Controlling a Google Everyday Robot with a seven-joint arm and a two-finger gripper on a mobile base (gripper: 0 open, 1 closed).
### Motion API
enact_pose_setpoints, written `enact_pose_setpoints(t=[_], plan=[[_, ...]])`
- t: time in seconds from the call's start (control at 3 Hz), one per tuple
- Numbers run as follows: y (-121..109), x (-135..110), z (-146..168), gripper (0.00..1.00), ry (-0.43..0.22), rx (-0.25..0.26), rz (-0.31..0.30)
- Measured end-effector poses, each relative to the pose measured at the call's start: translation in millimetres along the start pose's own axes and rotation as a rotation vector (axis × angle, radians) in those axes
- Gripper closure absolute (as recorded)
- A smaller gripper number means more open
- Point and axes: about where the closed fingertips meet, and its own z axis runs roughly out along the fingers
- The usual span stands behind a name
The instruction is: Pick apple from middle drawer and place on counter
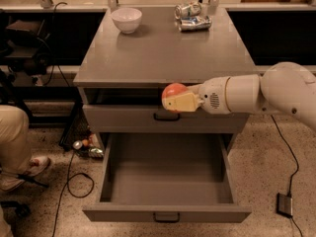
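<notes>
The red-orange apple (173, 91) is held in my gripper (174, 98), which is shut on it. The apple hangs in the air in front of the counter's front edge, just above the closed upper drawer front and its black handle (167, 116). The middle drawer (168, 174) is pulled wide open below, and its flat gray floor is bare. The counter (165, 48) lies just behind and above the apple. My white arm (256, 94) reaches in from the right.
A white bowl (126, 19) stands at the counter's back left and two crushed cans (192, 17) lie at the back right. A person's leg and shoe (17, 152) are at the left. Cables and small litter lie on the floor.
</notes>
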Motion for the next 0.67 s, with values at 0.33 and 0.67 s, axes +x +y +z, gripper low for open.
enact_pose_setpoints(t=[0.33, 0.67], plan=[[-1.6, -2.1, -0.4, 1.0, -0.004, 0.002, -0.004], [-18.6, -24.7, -5.8, 1.0, -0.041, 0.025, -0.043]])
